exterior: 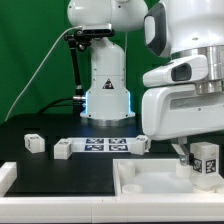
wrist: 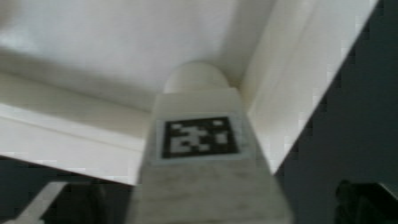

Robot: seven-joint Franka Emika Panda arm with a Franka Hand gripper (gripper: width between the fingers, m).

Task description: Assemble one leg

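Starting at the exterior view's left, two spares lie on the black worktop (exterior: 60,172): the first loose leg (exterior: 35,143) and, near it, the second loose leg (exterior: 63,149). Next comes the marker board (exterior: 105,146), lying flat, with a third loose leg (exterior: 140,143) at its end toward the exterior view's right. In front of that sits the tabletop (exterior: 150,190), rim up like a shallow tray. Furthest right is the leg (exterior: 205,160) I care about. It stands upright over the tabletop's front corner, directly under my wrist.

In the wrist view my gripper (wrist: 203,206) straddles it (I take the two dark shapes in the lower corners for my fingers). The leg runs straight away from the camera, its long axis in line with my approach and its rounded end toward the tabletop's inner corner. A dark strip seems to separate it from each finger, and though the view is blurred, I am standing wide around it, not clamping it. I judge the step in hand is seating this leg in the corner. That turns on keeping its axis upright and centred, since a tilt could jam it.
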